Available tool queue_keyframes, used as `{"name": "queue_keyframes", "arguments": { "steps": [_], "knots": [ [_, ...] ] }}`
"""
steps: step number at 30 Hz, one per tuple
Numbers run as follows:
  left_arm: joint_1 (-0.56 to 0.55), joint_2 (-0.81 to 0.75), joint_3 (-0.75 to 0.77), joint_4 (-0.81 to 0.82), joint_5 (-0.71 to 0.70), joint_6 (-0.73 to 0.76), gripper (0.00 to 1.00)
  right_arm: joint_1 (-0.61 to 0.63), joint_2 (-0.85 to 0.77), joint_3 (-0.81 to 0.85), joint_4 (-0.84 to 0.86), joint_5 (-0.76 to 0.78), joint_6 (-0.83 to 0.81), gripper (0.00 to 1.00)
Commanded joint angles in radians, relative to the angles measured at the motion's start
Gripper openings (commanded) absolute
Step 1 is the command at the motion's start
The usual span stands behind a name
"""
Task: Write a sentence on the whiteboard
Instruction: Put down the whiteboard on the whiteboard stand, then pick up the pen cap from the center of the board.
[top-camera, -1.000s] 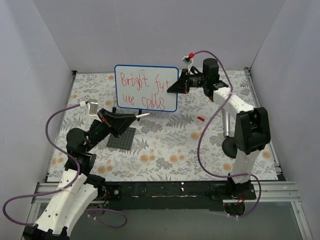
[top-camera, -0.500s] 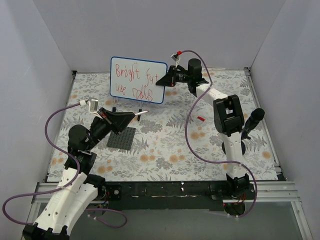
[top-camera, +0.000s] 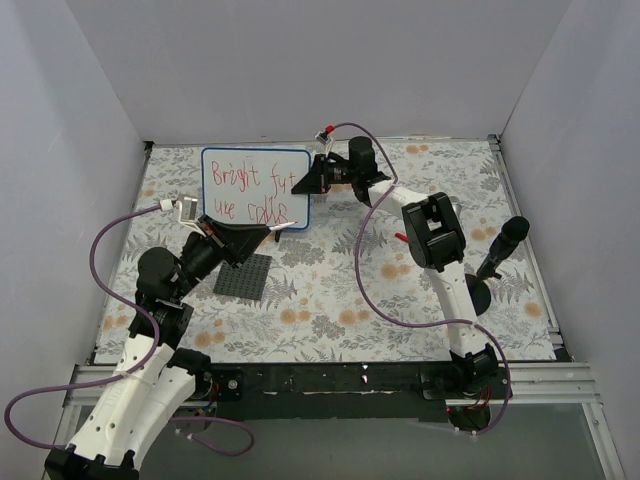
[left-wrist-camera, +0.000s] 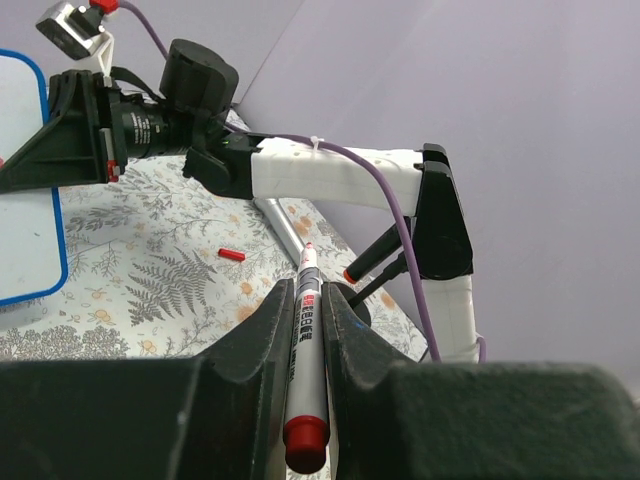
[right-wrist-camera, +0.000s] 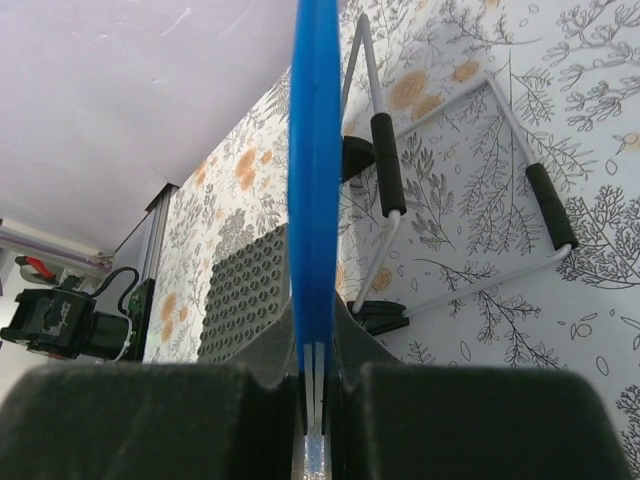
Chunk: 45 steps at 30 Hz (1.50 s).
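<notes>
Right claw (top-camera: 305, 184) is clenched on the right edge of the whiteboard (top-camera: 256, 158), blue rim pinched dead centre (edge-on from the wrist view). The board stands upright and stretches left from that claw, the sentence (top-camera: 255, 190) facing forward. Left claw (top-camera: 262, 233) grips a marker (top-camera: 282, 228), its tip just inside the board's lower right corner in the top view.

- The sentence (top-camera: 252, 194) is red handwriting on the whiteboard (top-camera: 225, 160); its top line reads "Bright fut".
- The second line begins "ure". The next word looks like "calls", though the strokes are too cramped in the top view to be sure.
- The marker (left-wrist-camera: 305, 340) carries small print on red along its barrel, too fine to read.
</notes>
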Motion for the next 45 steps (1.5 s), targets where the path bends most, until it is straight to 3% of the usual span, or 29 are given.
{"name": "queue_keyframes", "arguments": {
  "steps": [1, 9, 24, 28, 34, 42, 45],
  "knots": [
    [0.007, -0.004, 0.021, 0.001, -0.011, 0.007, 0.0, -0.003, 0.006, 0.072, 0.118, -0.005, 0.005, 0.01],
    [0.008, 0.001, 0.0, 0.017, 0.0, 0.006, 0.0, -0.006, 0.015, 0.029, 0.12, -0.025, -0.021, 0.01],
    [0.008, -0.013, -0.024, 0.034, 0.015, 0.0, 0.0, -0.017, -0.045, -0.074, 0.007, -0.033, -0.147, 0.49],
    [0.008, -0.015, -0.028, 0.04, 0.02, -0.006, 0.0, -0.027, -0.061, -0.078, -0.03, -0.022, -0.176, 0.67],
    [0.007, -0.022, -0.028, 0.043, 0.024, -0.006, 0.0, -0.052, -0.133, -0.089, -0.219, 0.002, -0.366, 0.85],
    [0.008, -0.038, -0.034, 0.054, 0.038, -0.014, 0.0, -0.079, -0.273, -0.169, -0.486, 0.005, -0.593, 0.9],
    [0.007, -0.042, -0.036, 0.051, 0.044, -0.011, 0.0, -0.084, -0.331, -0.158, -0.693, 0.05, -0.771, 0.9]
  ]
}}
